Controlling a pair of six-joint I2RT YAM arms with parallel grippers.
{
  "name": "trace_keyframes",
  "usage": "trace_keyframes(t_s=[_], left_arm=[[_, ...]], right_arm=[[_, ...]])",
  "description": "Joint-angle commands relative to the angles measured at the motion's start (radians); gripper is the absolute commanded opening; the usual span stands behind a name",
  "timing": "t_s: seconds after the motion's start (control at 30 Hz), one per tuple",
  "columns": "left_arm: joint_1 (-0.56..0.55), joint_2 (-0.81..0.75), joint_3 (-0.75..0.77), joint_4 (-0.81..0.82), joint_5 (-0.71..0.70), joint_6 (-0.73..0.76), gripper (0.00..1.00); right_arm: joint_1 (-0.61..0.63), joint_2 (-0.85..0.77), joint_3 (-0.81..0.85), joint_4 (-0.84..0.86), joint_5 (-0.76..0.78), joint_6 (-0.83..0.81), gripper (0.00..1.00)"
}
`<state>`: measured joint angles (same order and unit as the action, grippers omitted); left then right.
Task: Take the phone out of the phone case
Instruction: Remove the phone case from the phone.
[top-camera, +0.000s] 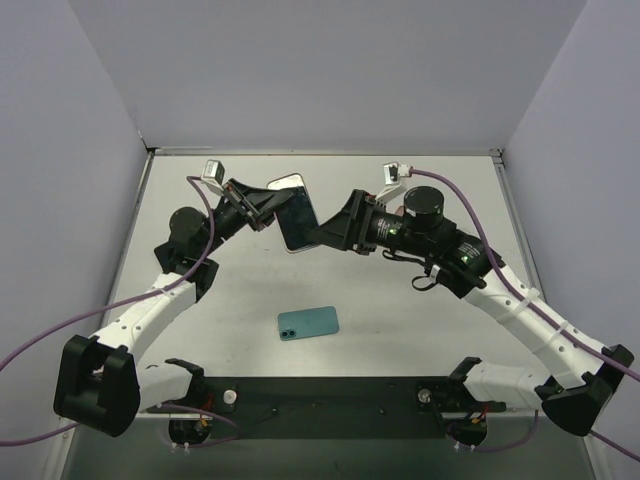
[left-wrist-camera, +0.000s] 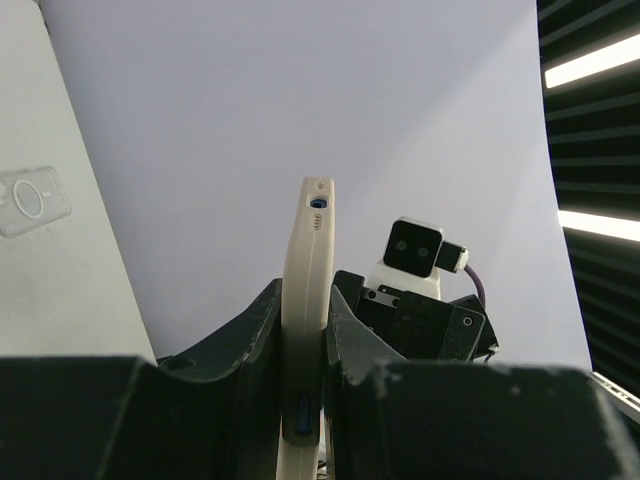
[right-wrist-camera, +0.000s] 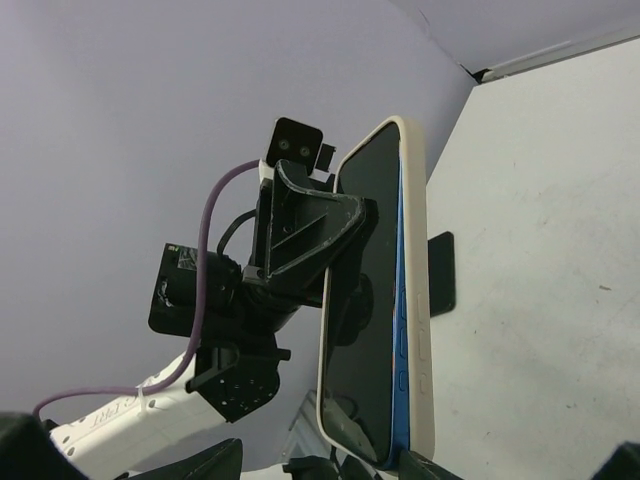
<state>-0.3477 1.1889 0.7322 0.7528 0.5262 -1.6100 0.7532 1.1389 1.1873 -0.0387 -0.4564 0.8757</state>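
One phone case (right-wrist-camera: 416, 300) is up in the air. Left claw (left-wrist-camera: 305, 300) pinches it and the phone together, front to back; right claw (top-camera: 332, 235), I cannot tell. The phone (right-wrist-camera: 365, 300) looks hard and slippery: peel a corner.

Blind spots across the three views.
Left wrist: you get the phone case (left-wrist-camera: 308, 330) edge-on only, its lower end cut by the frame. Right wrist: the right gripper (right-wrist-camera: 320, 465) is cropped to two stubs at the bottom edge, so you cannot tell whether it pinches the phone (right-wrist-camera: 365, 300). Overhead: the teal slab (top-camera: 308, 322) is plainly a phone.
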Motion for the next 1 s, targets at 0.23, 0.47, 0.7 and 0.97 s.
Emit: trace_keyframes(t_s=[0.23,0.47,0.7,0.97], left_arm=[[-0.025,-0.064,0.053,0.129,0.023,-0.085,0.00],[-0.027,-0.064,0.061,0.125,0.024,-0.087,0.00],[-0.025,-0.064,0.059,0.134,0.023,-0.091,0.00],[-0.027,-0.068,0.055,0.138,0.026,-0.100,0.00]], right_arm=[[0.005,0.116,-0.025,0.077,-0.013,0.006,0.57],[0.008,0.134,-0.051,0.102,-0.022,0.023,0.57],[0.006,0.151,-0.055,0.108,-0.021,0.020,0.57],[0.005,0.163,-0.077,0.105,-0.001,0.017,0.57]])
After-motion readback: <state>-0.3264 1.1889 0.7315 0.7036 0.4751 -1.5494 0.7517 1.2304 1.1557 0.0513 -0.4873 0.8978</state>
